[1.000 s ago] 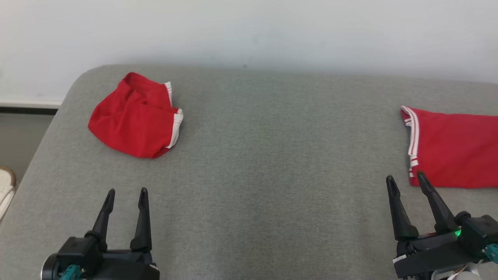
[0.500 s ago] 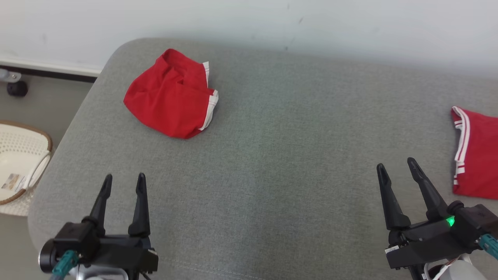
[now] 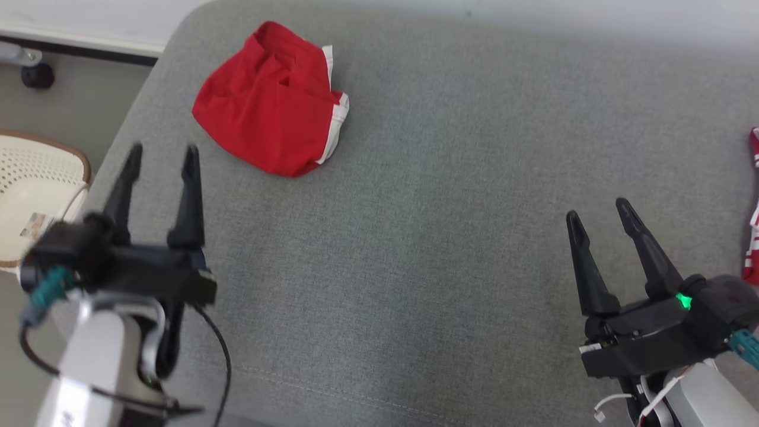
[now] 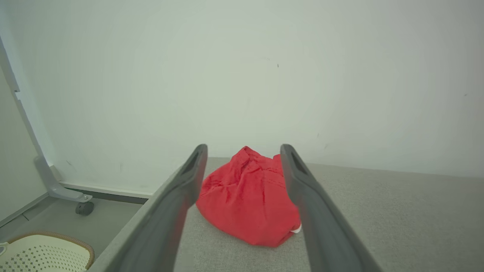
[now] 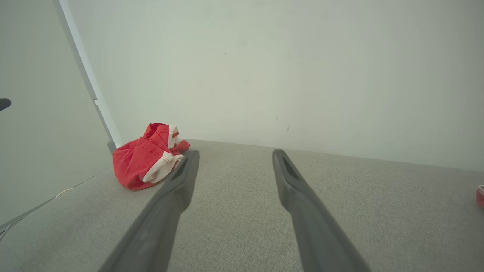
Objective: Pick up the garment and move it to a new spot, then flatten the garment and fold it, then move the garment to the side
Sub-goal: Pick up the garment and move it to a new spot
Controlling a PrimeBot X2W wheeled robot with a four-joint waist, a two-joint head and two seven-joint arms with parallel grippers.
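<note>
A crumpled red garment [image 3: 273,101] with white trim lies near the far left corner of the grey padded surface [image 3: 439,196]. My left gripper [image 3: 160,155] is open and empty, raised near the surface's left edge, short of the garment. In the left wrist view the garment [image 4: 245,198] sits ahead between the open fingers, untouched. My right gripper [image 3: 600,211] is open and empty over the right part of the surface. In the right wrist view the garment [image 5: 147,156] lies far off to the left.
A second red cloth with white stripes [image 3: 753,237] pokes in at the right edge. A white perforated basket [image 3: 35,190] stands on the floor to the left, near a caster wheel [image 3: 37,75]. A pale wall [image 4: 242,75] runs behind the surface.
The head camera has tilted down and turned left, shifting the whole picture. My left gripper has risen and moved forward toward the garment. The right gripper has moved left and turned slightly.
</note>
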